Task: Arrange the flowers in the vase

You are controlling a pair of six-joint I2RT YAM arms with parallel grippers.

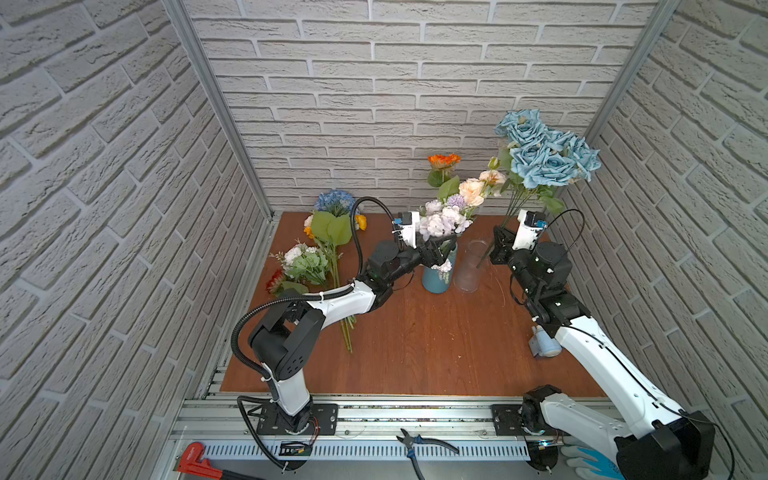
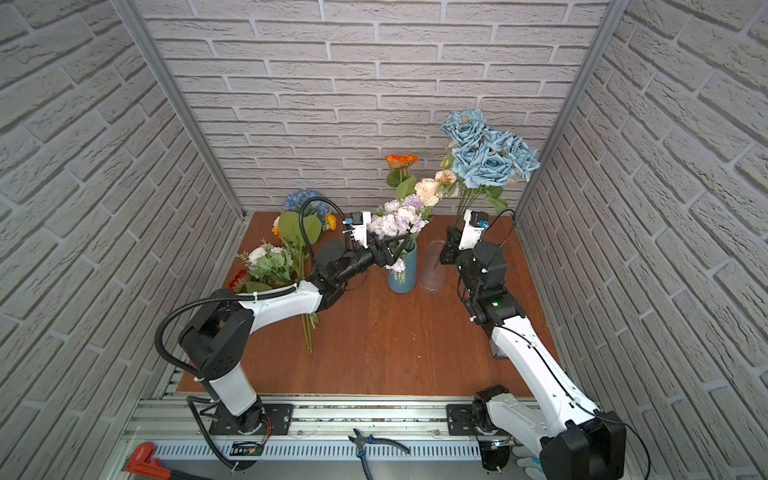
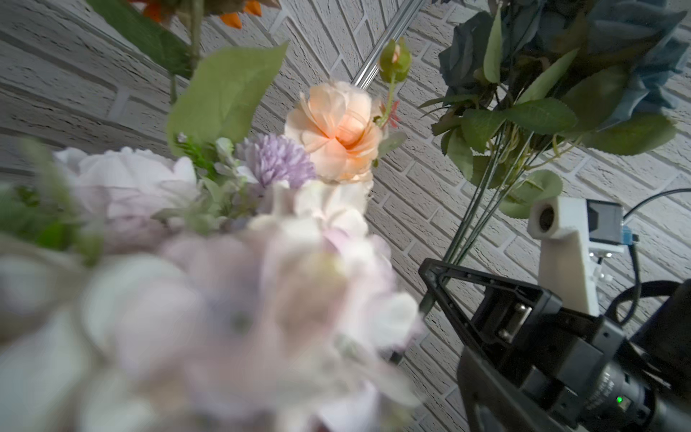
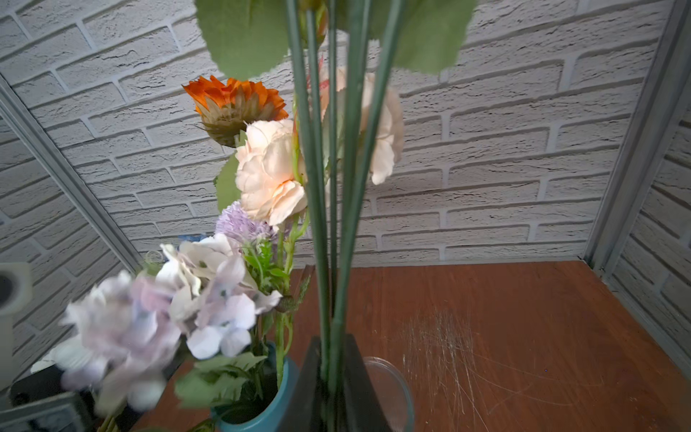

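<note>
Worktop [image 1: 415, 340]: brown wood, with both vases standing near the middle toward the far edge.

Blue roses [image 1: 540, 153]: the biggest bunch, held up in the air toward the far right corner. The right fingers [image 4: 359, 385] are pressed together on the thin green stems low down. The load is top-heavy, so a fast tilt could let the heads swing or the stems slip in your pinch. The dusty-blue blooms are tight together and the wire-thin stems fan out.

Pale bunch [image 1: 442, 220]: white, lilac and peach blooms with an orange daisy on top, standing in the blue vase [image 1: 436, 278] and leaning right. It could snag the roses on the way down.

Loose flowers [image 1: 305, 262]: lying along the left edge, heads toward the far left corner.

Clear vase [image 1: 471, 268]: empty-looking, just right of the blue one. The rose stem ends are at its rim, and I can't tell whether they are inside. An off-line drop would likely knock it over.

Left fingers [image 1: 440, 241]: spread wide at the blue vase's mouth, holding nothing. Pull out carelessly and you could drag the blooms along.
</note>
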